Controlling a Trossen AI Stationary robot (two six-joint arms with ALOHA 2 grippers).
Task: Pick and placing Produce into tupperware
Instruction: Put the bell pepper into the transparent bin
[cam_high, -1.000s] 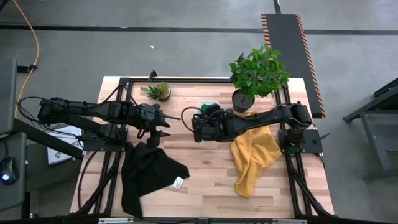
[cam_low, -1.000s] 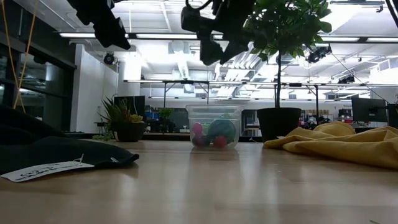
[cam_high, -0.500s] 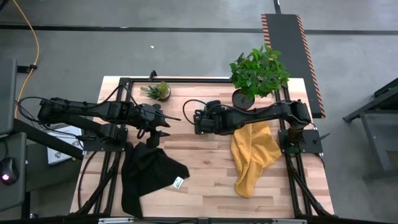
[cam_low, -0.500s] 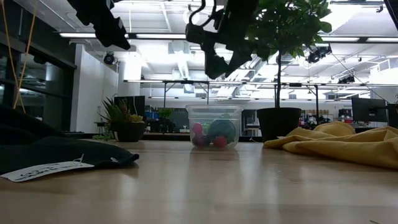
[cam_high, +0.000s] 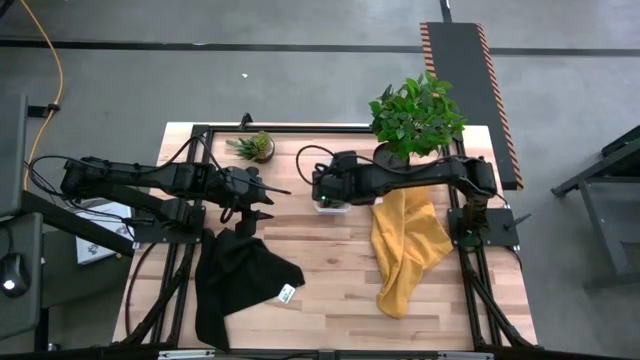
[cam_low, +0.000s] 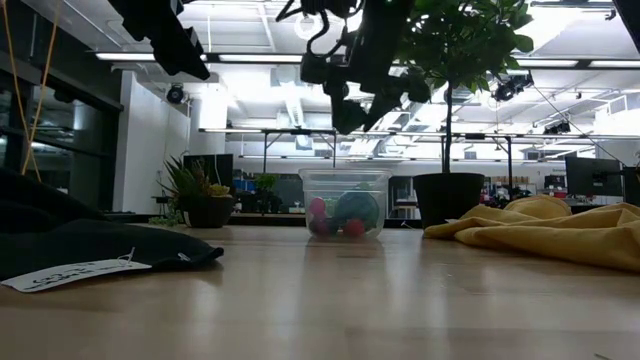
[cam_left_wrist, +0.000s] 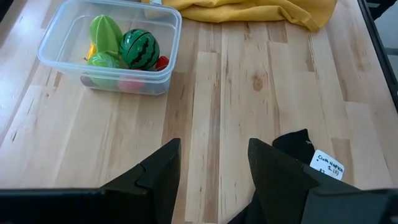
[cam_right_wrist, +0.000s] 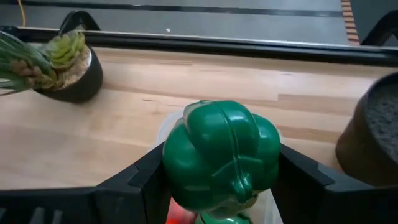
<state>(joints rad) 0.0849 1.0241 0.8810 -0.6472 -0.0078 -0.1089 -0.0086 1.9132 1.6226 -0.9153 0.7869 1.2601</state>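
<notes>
Broadly, the wooden table (cam_high: 330, 290) carries a black cloth (cam_high: 235, 280) on the left arm's side and a yellow cloth (cam_high: 405, 250) on the right arm's side, with a big leafy potted plant (cam_high: 415, 115) at the far right corner and a small spiky potted plant (cam_high: 257, 146) near the far edge.

Above the tupperware, the right gripper (cam_high: 330, 188) hangs on its outstretched arm. Its fingers (cam_right_wrist: 134, 180) are clamped on a lobed green pepper (cam_right_wrist: 221, 152) (a glossy toy, ribbed on top), which sits directly over the container's rim in the right wrist view. From table height that gripper (cam_low: 350, 105) is clearly raised, apart from the box below.

Over the far edge of the black cloth, the left gripper (cam_high: 262, 203) waits, its fingers (cam_left_wrist: 158, 177) spread apart with nothing between them.

Resting on the bare wood between the two plants is the tupperware (cam_left_wrist: 56, 62), a clear box. Inside it lie a striped melon (cam_left_wrist: 140, 48), a leafy light-green piece (cam_left_wrist: 104, 31), a green ball (cam_left_wrist: 102, 61) and a small red piece (cam_left_wrist: 161, 62), all crowded together and touching.
</notes>
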